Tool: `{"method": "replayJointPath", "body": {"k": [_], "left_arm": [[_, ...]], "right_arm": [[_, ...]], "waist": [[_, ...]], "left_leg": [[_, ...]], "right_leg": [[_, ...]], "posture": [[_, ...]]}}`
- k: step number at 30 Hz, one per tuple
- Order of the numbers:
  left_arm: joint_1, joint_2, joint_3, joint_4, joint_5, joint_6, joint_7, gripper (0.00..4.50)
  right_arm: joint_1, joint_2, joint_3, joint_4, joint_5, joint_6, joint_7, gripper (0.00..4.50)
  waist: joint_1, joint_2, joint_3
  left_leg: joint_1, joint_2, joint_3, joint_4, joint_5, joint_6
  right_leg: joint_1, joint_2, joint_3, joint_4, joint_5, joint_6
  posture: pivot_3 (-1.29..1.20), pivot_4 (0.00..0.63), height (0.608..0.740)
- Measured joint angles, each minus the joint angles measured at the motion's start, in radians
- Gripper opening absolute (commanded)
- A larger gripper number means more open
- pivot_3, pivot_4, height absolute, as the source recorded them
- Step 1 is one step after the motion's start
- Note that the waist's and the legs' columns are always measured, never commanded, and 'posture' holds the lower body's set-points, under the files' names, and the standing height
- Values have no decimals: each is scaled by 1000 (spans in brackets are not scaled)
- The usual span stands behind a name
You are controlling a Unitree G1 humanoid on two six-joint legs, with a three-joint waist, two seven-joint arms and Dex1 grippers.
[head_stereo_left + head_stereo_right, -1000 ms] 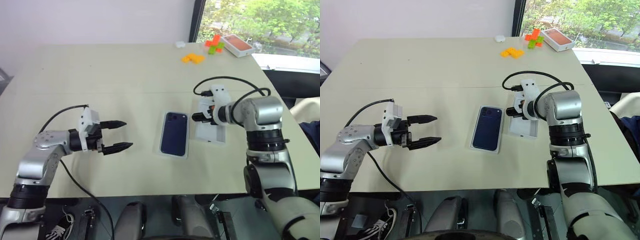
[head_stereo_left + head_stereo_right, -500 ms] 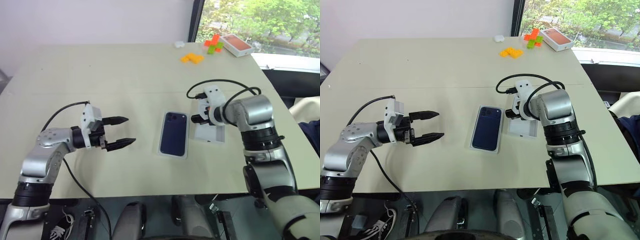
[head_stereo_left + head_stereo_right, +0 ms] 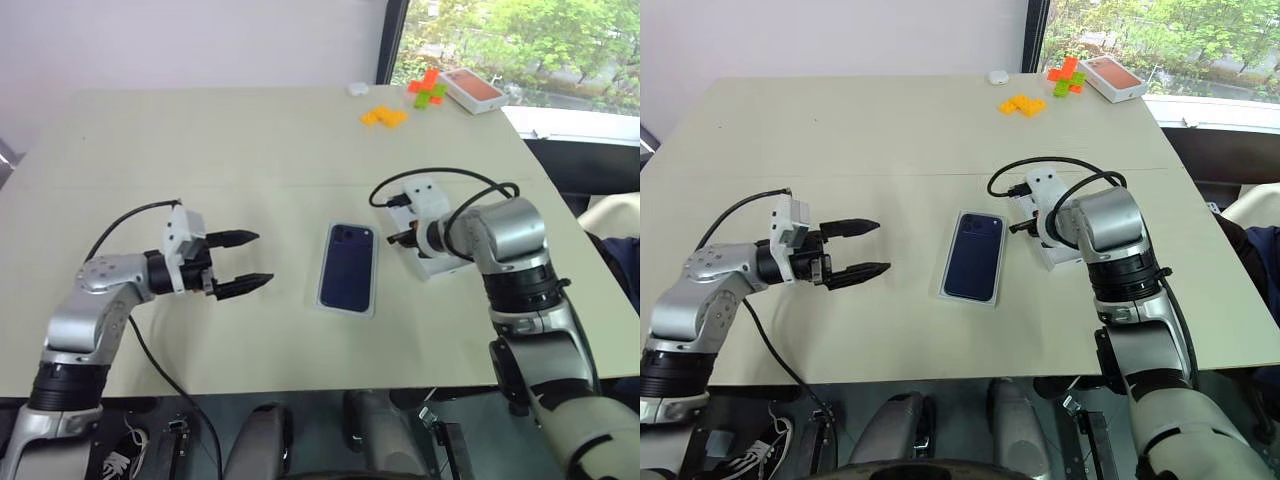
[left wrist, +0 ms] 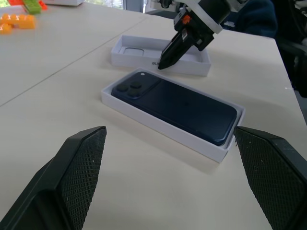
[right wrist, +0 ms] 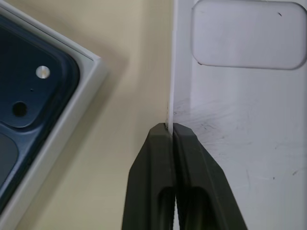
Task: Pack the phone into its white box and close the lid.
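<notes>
The left gripper is hovering over the table at about nine o'clock from the phone, well apart from it, its two black fingers spread wide and released, holding nothing. At the middle of the table the phone is lying back-up inside the white box, its camera cluster at the twelve o'clock end, the thin white rim showing all around it. Just beside the box, at about three o'clock, the lid is sitting open side up, with a rounded recess and a few small dark marks on its inner floor. The right gripper is pointing steeply down at the lid's wall nearest the phone, its fingers clenched together and pinching that thin white edge between their tips. Far off at about one o'clock, orange and green blocks and an orange-topped white box are resting near the table's far edge.
</notes>
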Motion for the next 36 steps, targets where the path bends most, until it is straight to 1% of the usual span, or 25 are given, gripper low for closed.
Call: {"method": "replayJointPath", "body": {"k": [5, 9, 12, 15, 22, 23, 24, 26, 28, 32, 34, 36], "left_arm": [[-3, -7, -2, 0, 0, 0, 1, 4500], [-3, -10, -4, 0, 0, 0, 2, 4500], [-3, -16, -5, 0, 0, 0, 4, 4500], [-3, -18, -13, 0, 1, 0, 5, 4500], [-3, -19, -23, 0, 1, 0, 11, 4500], [-3, -19, -24, 0, 1, 0, 12, 4500], [-3, -19, -25, 0, 2, 0, 13, 4500], [-3, -19, -26, 0, 2, 0, 15, 4500], [-3, -19, -26, 0, 2, 0, 17, 4500], [-3, -19, -26, 0, 1, 0, 21, 4500], [-3, -20, -27, 0, 1, 0, 21, 4500], [-3, -24, -27, 0, 1, 0, 22, 4500]], "right_arm": [[19, 3, -47, -44, 9, 60, -15, 32], [75, -2, -94, -110, 90, 71, -42, 32], [107, -5, -147, -132, 192, 71, -105, 32], [137, -8, -193, -151, 328, 71, -222, 32], [164, 11, -273, -138, 720, 72, -621, 32], [163, 22, -289, -127, 762, 72, -669, 592], [163, 35, -307, -110, 814, 72, -729, 884], [162, 40, -318, -91, 900, 72, -812, 1761], [149, 33, -313, -72, 961, 72, -877, 2770], [113, 8, -306, -16, 1037, 72, -976, 2770], [79, -17, -285, 7, 1045, 72, -980, 2770], [29, -72, -245, 27, 1042, 72, -950, 2770]], "waist": [[1, 0, 0], [2, 0, 0], [1, 0, 0], [1, 0, 0], [-1, 0, 0], [-1, 0, 0], [-1, 0, 0], [-1, 0, 0], [-1, 0, 0], [0, 0, 0], [-1, 0, 0], [-1, 1, 0]], "left_leg": [[0, 0, 0, 0, 0, 0], [0, 0, 0, 0, 0, 0], [0, 0, 0, 0, 0, 0], [0, 1, 0, 0, 0, 0], [0, 1, 0, 0, 0, 1], [0, 1, 0, 0, 0, 1], [0, 1, 0, 0, 0, 1], [0, 1, 0, 0, 0, 1], [0, 1, 1, 0, 0, 1], [-1, 1, 1, 0, 0, 1], [-1, 1, 1, 0, -1, 1], [-1, 1, 2, 0, -1, 2]], "right_leg": [[0, 0, 0, 0, 0, 0], [0, 0, 0, 0, 0, 0], [0, 0, 0, 0, 0, 0], [0, 0, 0, 0, 0, 0], [0, 1, 1, -1, 0, 0], [0, 1, 1, -1, 0, 0], [0, 1, 1, -1, 0, 0], [0, 1, 1, -1, 0, 0], [0, 1, 2, -1, 0, 0], [0, 1, 2, -2, 0, 0], [0, 1, 2, -3, 0, 0], [0, 1, 2, -3, -1, 0]], "posture": [[0, 150, 740], [0, 150, 740], [0, 150, 740], [0, 150, 740], [0, 150, 740], [0, 150, 740], [0, 150, 740], [0, 150, 740], [0, 150, 740], [0, 150, 740], [0, 150, 740], [0, 150, 740]]}}
